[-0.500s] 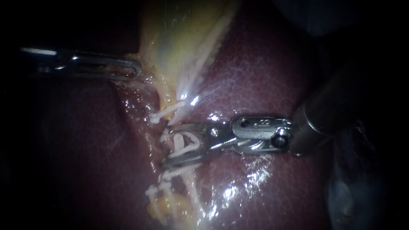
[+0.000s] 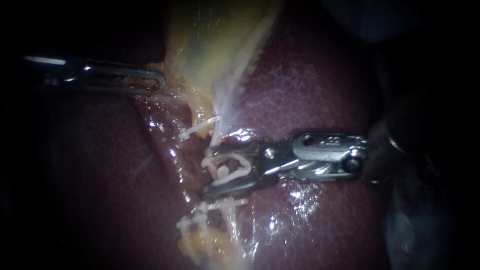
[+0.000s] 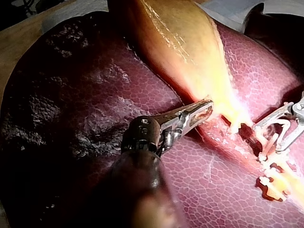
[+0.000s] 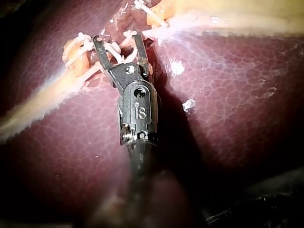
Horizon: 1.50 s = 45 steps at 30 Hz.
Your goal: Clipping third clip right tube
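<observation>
My right instrument (image 2: 205, 171) comes in from the right over the liver (image 2: 310, 80). Its jaws stand wide apart and hold a white clip (image 2: 232, 174) between them, at the pale tube below the gallbladder (image 2: 215, 45). In the right wrist view the same jaws (image 4: 117, 38) straddle the strands with the clip (image 4: 114, 47) inside. One white clip (image 2: 199, 128) sits just above the jaws and another (image 2: 222, 204) just below. My left instrument (image 2: 159, 81) reaches in from the left, and its jaws (image 3: 206, 107) are shut on the gallbladder's narrow lower edge.
A further white clip (image 2: 186, 222) lies lower down on yellowish fatty strands (image 2: 200, 245). Dark red liver (image 3: 71, 95) lies to the left and right of the site. Wet glare marks the liver surface (image 2: 300, 195) under my right instrument's wrist.
My right instrument has drawn back a little to the right, the clip still in its jaws. My left instrument has held its place.
</observation>
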Tool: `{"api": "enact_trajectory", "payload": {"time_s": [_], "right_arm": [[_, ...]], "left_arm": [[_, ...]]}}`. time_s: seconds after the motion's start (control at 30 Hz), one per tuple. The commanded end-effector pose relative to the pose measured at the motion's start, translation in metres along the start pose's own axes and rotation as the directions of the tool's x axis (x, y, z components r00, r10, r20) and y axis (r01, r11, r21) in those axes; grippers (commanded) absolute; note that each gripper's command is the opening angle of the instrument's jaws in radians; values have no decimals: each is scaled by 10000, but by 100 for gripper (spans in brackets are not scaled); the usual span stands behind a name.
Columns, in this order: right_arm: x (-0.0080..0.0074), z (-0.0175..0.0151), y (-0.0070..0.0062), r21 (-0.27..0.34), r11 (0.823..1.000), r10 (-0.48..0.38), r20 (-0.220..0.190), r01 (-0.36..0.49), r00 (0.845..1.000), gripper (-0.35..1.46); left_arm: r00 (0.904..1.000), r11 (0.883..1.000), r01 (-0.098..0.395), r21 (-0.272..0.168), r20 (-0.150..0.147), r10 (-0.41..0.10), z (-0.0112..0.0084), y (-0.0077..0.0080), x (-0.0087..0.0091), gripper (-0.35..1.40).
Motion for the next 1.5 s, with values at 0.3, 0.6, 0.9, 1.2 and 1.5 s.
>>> {"api": "enact_trajectory", "payload": {"time_s": [0.3, 0.6, 0.9, 1.2, 1.5], "right_arm": [[-4, -32, -8, -86, 9999, 75, -54, -76, 10000, 50], [-11, -53, -5, -186, 9996, 206, -74, -207, 9998, 50], [-31, -49, 16, -313, 9976, 615, -60, -616, 9981, 50], [-73, -24, 52, -340, 9861, 1639, 287, -1629, 9861, 50], [-84, 10, 60, -5, 9719, 2353, 346, -2354, 9713, 50]], "left_arm": [[10000, 10000, -7, -7, 4, 7, 1, 0, 1, -35], [10000, 10000, -8, -3, 3, 8, 0, 1, 1, -35], [10000, 10000, -8, -4, 3, 8, 0, 0, 1, -35], [10000, 10000, -8, -4, 3, 8, 0, 0, 1, -35], [10000, 10000, -9, -5, 3, 9, 1, 1, 1, -35]]}}
